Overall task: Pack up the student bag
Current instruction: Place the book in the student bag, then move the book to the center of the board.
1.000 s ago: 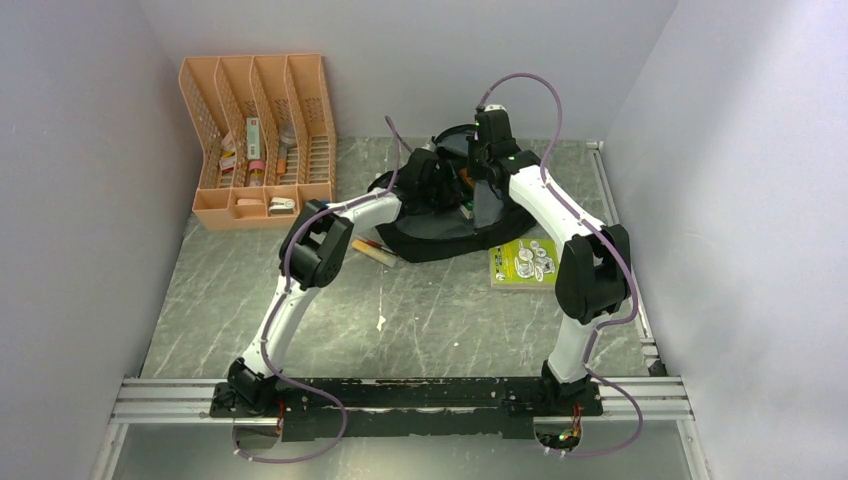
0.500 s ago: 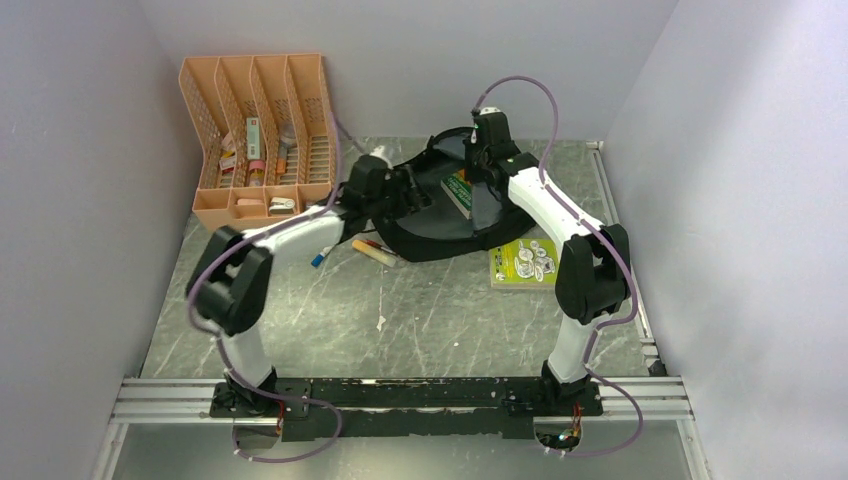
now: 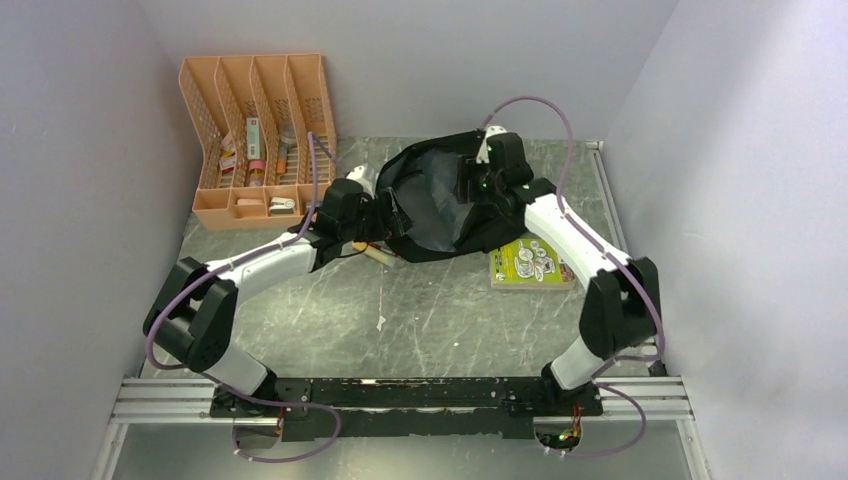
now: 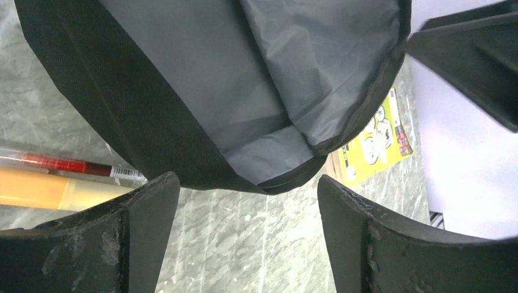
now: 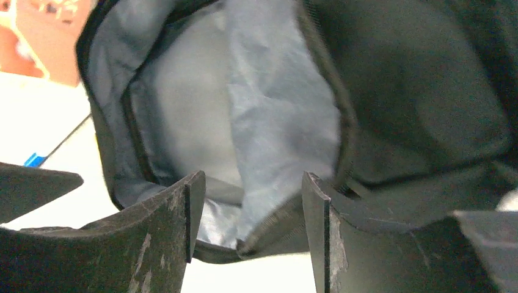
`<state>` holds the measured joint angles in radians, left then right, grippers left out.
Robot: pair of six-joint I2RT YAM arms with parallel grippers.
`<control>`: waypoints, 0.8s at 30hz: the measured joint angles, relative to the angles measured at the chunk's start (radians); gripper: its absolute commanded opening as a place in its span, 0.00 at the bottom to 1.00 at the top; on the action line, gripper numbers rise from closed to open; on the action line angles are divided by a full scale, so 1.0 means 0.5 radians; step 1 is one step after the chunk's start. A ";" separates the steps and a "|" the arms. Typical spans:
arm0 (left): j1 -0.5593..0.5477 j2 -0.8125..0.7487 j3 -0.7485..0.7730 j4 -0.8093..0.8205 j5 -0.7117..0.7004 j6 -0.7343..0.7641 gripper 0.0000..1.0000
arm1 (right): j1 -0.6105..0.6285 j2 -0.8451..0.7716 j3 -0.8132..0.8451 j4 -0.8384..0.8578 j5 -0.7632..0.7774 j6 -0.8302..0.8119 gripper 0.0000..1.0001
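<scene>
The student bag (image 3: 425, 235), black with grey lining (image 3: 432, 190), lies at the back middle of the table, its flap folded over so the lining shows. My left gripper (image 3: 385, 213) stands open at the bag's left front edge. In the left wrist view the left gripper (image 4: 245, 183) has only bare table between its fingers, with the bag (image 4: 122, 104) just beyond. My right gripper (image 3: 472, 190) is at the bag's right side. In its wrist view the right gripper (image 5: 251, 183) is open, and the bag's rim (image 5: 275, 235) lies loose between the fingers.
An orange mesh organiser (image 3: 258, 140) with small items stands at the back left. A red pen (image 4: 61, 165) and a yellow marker (image 4: 55, 192) lie by the bag's left front. A yellow-green book (image 3: 525, 262) lies flat to the bag's right.
The right gripper has opened and let the bag's edge go. The left arm has drawn back leftward out of the bag and opened wider. The flap has come over, hiding the book inside.
</scene>
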<state>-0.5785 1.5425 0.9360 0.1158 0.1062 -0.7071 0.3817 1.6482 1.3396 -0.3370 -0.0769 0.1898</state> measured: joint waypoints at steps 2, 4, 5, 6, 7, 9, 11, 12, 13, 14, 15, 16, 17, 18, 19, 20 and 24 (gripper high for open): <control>0.000 -0.008 -0.021 0.000 0.016 0.029 0.88 | -0.004 -0.131 -0.108 0.019 0.150 0.052 0.63; 0.000 -0.031 -0.048 -0.002 0.024 0.059 0.89 | -0.016 -0.245 -0.207 0.037 0.314 0.116 0.63; 0.000 -0.045 -0.060 -0.003 0.026 0.075 0.91 | -0.031 -0.307 -0.272 0.053 0.412 0.164 0.63; 0.000 -0.065 -0.071 -0.008 0.027 0.091 0.97 | -0.057 -0.358 -0.330 0.059 0.493 0.208 0.64; 0.000 -0.084 -0.080 -0.020 0.027 0.110 0.98 | -0.073 -0.380 -0.391 0.074 0.563 0.254 0.64; 0.000 -0.124 -0.087 -0.054 0.027 0.150 0.98 | -0.175 -0.468 -0.511 0.089 0.672 0.342 0.65; 0.001 -0.154 -0.086 -0.094 0.027 0.198 0.98 | -0.289 -0.507 -0.629 0.088 0.768 0.429 0.66; 0.002 -0.169 -0.086 -0.124 0.026 0.230 0.98 | -0.346 -0.510 -0.670 0.087 0.799 0.470 0.66; 0.003 -0.183 -0.086 -0.154 0.026 0.257 0.98 | -0.388 -0.508 -0.694 0.083 0.821 0.498 0.67; 0.004 -0.198 -0.086 -0.185 0.026 0.283 0.98 | -0.443 -0.503 -0.717 0.078 0.842 0.529 0.68; 0.005 -0.212 -0.086 -0.213 0.026 0.303 0.98 | -0.491 -0.496 -0.732 0.076 0.855 0.558 0.69; 0.006 -0.231 -0.086 -0.240 0.025 0.326 0.98 | -0.538 -0.487 -0.738 0.076 0.858 0.578 0.69; 0.007 -0.249 -0.086 -0.256 0.025 0.344 0.98 | -0.585 -0.472 -0.739 0.076 0.860 0.600 0.70; 0.008 -0.269 -0.086 -0.265 0.024 0.360 0.98 | -0.632 -0.456 -0.739 0.082 0.858 0.617 0.70; 0.010 -0.290 -0.086 -0.275 0.023 0.378 0.98 | -0.673 -0.439 -0.739 0.085 0.856 0.632 0.70; 0.011 -0.311 -0.086 -0.289 0.021 0.396 0.98 | -0.714 -0.415 -0.739 0.088 0.851 0.646 0.71; 0.014 -0.346 -0.086 -0.331 0.020 0.440 0.98 | -0.840 -0.294 -0.739 0.107 0.831 0.666 0.71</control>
<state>-0.5716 1.3697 0.8928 -0.0498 0.1162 -0.4870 -0.0383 1.5013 0.9703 -0.2836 0.3386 0.5228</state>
